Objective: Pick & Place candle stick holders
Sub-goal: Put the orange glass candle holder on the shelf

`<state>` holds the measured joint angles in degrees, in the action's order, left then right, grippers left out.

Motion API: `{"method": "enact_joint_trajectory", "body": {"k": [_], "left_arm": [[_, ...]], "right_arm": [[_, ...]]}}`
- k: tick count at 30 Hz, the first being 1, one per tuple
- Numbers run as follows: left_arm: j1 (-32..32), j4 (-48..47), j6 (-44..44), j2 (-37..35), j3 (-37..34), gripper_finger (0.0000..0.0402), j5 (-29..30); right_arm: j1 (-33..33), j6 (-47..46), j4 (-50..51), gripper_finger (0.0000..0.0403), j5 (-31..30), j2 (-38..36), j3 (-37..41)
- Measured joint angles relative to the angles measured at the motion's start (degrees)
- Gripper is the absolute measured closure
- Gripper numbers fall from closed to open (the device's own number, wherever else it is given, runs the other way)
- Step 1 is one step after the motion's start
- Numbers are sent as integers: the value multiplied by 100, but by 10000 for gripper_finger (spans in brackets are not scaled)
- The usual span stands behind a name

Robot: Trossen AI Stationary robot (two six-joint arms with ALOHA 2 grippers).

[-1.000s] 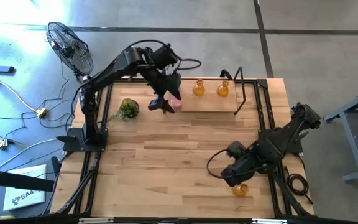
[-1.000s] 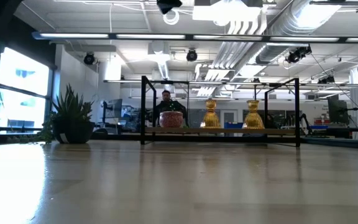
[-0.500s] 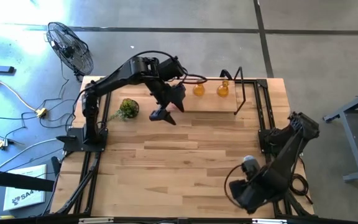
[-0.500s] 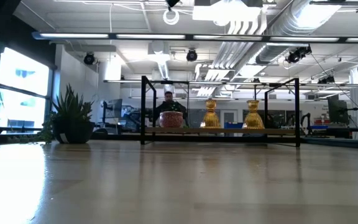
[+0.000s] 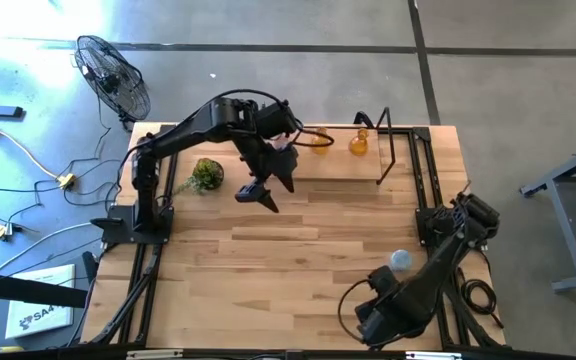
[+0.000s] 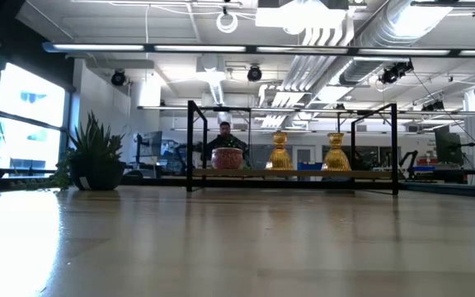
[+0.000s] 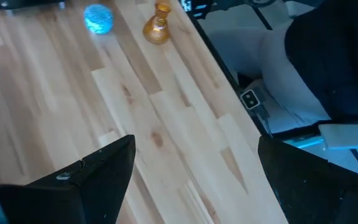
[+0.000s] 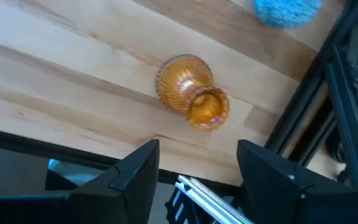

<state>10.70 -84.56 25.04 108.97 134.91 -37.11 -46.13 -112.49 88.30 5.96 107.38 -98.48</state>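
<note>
Candle stick holders are spread over the worktop [image 5: 268, 250]. High view: two amber holders [image 5: 358, 145] stand on the raised shelf [image 5: 348, 170] at the far edge, one partly hidden by the left arm. A light blue holder [image 5: 399, 261] sits near the right edge, beside the right arm. The green plant ball [image 5: 206, 174] lies on the left side. The left pincer [image 5: 258, 192] hangs just in front of the shelf, empty. The right pincer [image 5: 368, 322] is low at the near right corner; cannot tell its fingers here.

Low view: the shelf [image 6: 291, 175] carries a pink holder [image 6: 228, 157] and two amber holders [image 6: 279, 153] in a row, upright, apart from each other. The plant [image 6: 93, 161] sits off to the left. A person shows behind the pink holder.

Left wrist view: left pincer [image 7: 191, 171] spread wide, nothing between the fingers; far off, the blue holder [image 7: 98, 18] and an amber holder [image 7: 157, 26] stand near each other.

Right wrist view: right pincer [image 8: 197, 165] spread, hovering over an upright amber holder [image 8: 191, 91], not touching it; the blue holder [image 8: 288, 11] sits nearby.
</note>
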Motion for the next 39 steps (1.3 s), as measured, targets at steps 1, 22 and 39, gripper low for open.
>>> {"method": "enact_joint_trajectory", "body": {"k": [1,22,39], "left_arm": [[-42,10,-1,0,0,66,-2],[-119,167,50,0,0,66,-452],[-285,128,296,0,0,66,-430]], "right_arm": [[3,34,-10,192,-54,9,0],[-724,-1205,-286,192,-452,395,0],[-633,-1070,7,192,-500,491,0]]}}
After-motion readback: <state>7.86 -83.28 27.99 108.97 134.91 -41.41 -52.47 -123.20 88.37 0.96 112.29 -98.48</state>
